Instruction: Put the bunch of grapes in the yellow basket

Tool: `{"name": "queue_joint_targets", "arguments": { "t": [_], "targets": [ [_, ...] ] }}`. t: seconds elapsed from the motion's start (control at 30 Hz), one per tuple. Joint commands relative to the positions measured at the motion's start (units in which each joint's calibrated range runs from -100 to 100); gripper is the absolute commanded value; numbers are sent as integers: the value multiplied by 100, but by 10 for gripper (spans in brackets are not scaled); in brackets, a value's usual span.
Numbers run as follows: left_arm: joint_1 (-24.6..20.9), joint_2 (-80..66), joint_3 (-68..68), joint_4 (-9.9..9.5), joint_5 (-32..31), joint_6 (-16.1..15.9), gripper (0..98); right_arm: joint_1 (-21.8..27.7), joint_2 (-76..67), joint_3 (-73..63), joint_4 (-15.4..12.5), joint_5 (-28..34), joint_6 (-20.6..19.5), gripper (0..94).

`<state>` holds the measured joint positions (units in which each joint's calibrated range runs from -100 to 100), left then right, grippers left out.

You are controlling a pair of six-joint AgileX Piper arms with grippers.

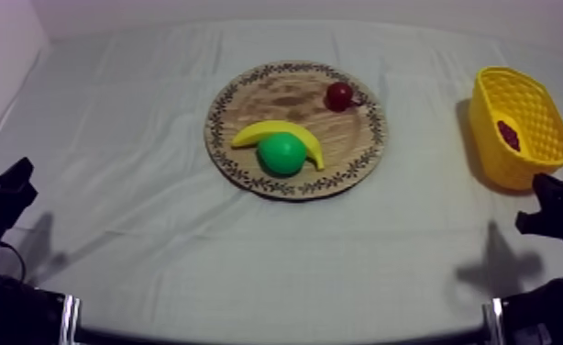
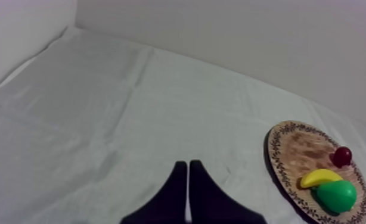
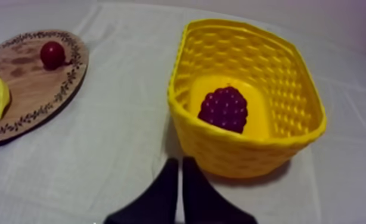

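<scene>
left gripper (image 2: pixel 188 162), right gripper (image 3: pixel 180 159) low, fingers (image 2: pixel 176 193) together, grapes (image 3: pixel 223 108) apparently in basket (image 3: pixel 233 158)

- This looks like a robot test bench in a lab-like room: the desk (image 1: pixel 157 239) is covered to its edges by a creased grey-white cloth (image 2: pixel 102 119).
- Plain pale walls (image 2: pixel 221 36) rise close behind the desk's far edge and along its left edge.
- A black left arm (image 1: pixel 5 303) and a black right arm (image 1: pixel 546 312) sit at the desk's near corners.
- The objects are staged props: a toy banana (image 1: pixel 290 129) on a round wooden board (image 1: pixel 285 92) mid-desk, and a yellow basket (image 1: pixel 489 138) by the right edge.
</scene>
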<state>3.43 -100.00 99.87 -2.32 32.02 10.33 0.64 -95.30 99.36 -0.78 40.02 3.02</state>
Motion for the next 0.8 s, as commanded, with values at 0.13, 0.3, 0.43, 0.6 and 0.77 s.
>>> {"name": "queue_joint_targets", "arguments": {
  "t": [0.13,0.3,0.43,0.6,0.77],
  "targets": [
    [1,0,2,0,-1,0,1,24,-32,36,-11,-100,318,4],
    [1,0,2,0,-1,0,1,27,-36,41,-12,-113,747,4],
    [1,0,2,0,-1,0,1,28,-37,42,-12,-115,872,4],
    [1,0,2,0,-1,0,1,28,-37,42,-12,-115,886,4],
    [1,0,2,0,-1,0,1,17,-37,42,-12,-115,889,4]
  ]
}}
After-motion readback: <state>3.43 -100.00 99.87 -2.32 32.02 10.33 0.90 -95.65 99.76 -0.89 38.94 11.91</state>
